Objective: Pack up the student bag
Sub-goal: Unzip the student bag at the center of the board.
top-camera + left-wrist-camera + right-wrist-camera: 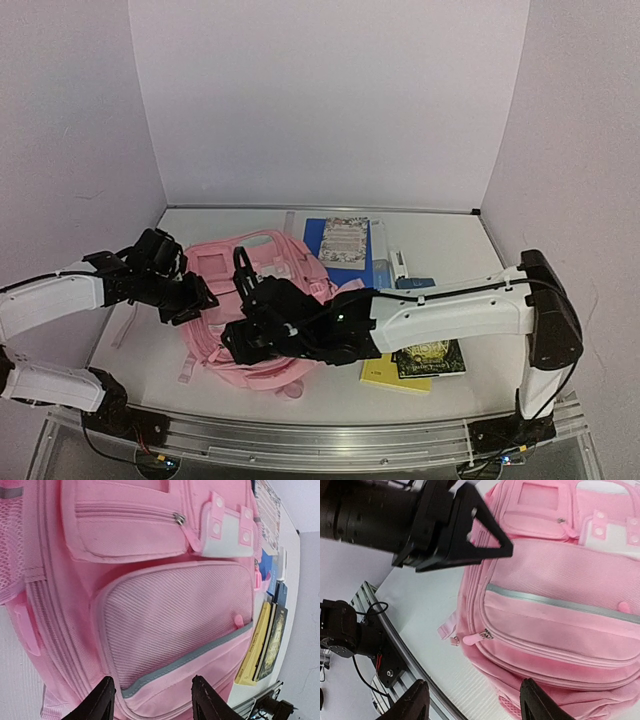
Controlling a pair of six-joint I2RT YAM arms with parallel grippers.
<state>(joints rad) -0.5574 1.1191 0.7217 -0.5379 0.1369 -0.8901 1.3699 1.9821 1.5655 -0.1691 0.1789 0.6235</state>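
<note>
1. The table point(450, 240) carries everything. The bag is left of centre and the books are to its right, probably so that each arm can reach both.
2. The student bag point(290, 260) lies flat on its back with the front pockets up, its near end towards the arm bases. The zips that show look closed, so I judge that packing has not begun.
3. A blue book point(314, 250) with a floral notebook point(345, 242) on top lies at the far right of the bag, just beside it. A yellow book point(385, 375) and a dark book point(432, 360) sit near right, partly under the right arm. All are outside the bag, waiting to go in.
4. The left gripper point(152, 685) hangs over the bag's left side, above the ribbed front pocket. Its jaws are apart with nothing between them. I cannot tell whether the fingers touch the fabric.
5. The right gripper point(474, 682) reaches across to the bag's near left corner, also spread and empty. It is close to the zip pulls point(485, 634), which suggests the opening is the next target.
</note>
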